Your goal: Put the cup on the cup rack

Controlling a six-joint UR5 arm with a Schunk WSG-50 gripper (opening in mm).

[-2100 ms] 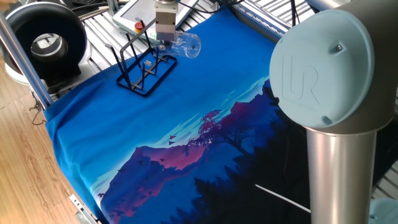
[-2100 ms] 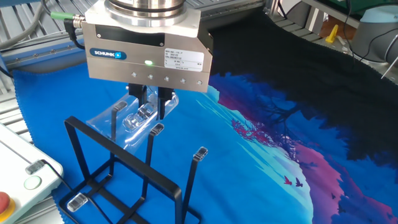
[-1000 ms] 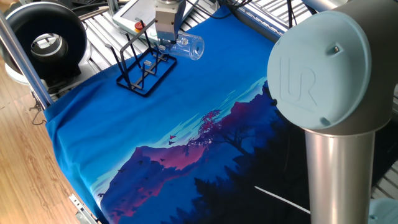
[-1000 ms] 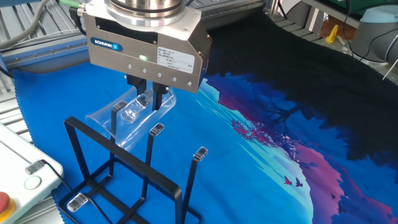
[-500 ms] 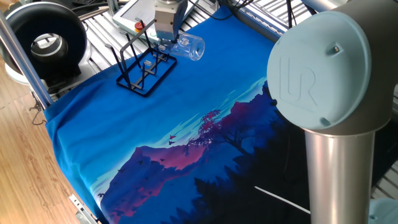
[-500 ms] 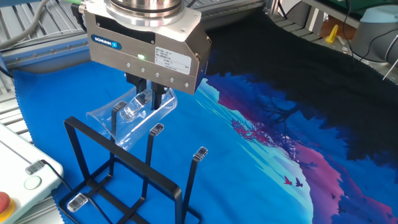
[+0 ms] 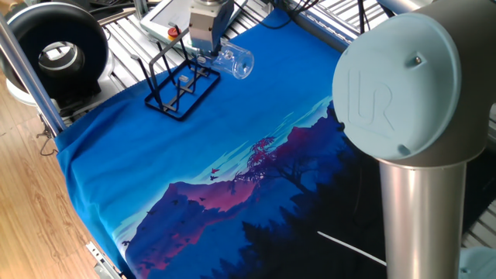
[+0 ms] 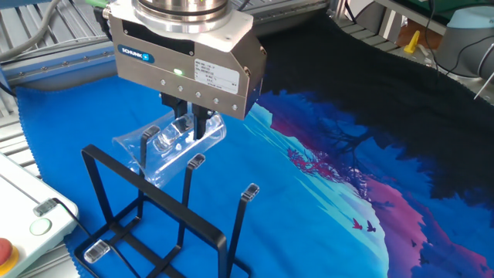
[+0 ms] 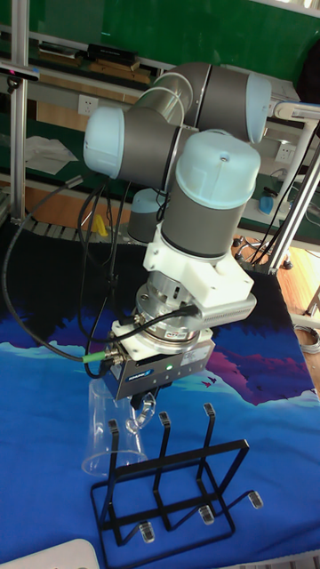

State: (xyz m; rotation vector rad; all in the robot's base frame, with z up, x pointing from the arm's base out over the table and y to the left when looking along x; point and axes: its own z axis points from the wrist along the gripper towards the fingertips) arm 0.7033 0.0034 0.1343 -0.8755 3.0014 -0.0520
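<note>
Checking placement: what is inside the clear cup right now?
One rack prong appears to reach into the tilted cup, which the gripper clamps by its handle. The glare hides how deep the prong goes.

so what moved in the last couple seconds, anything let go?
Nothing let go. The gripper still holds the cup clamped on its side. Over the two seconds it turned the cup a little, keeping it level, and nudged it slightly sideways. The cup is not yet seated on a prong. The rack and the blue cloth stayed put.
</note>
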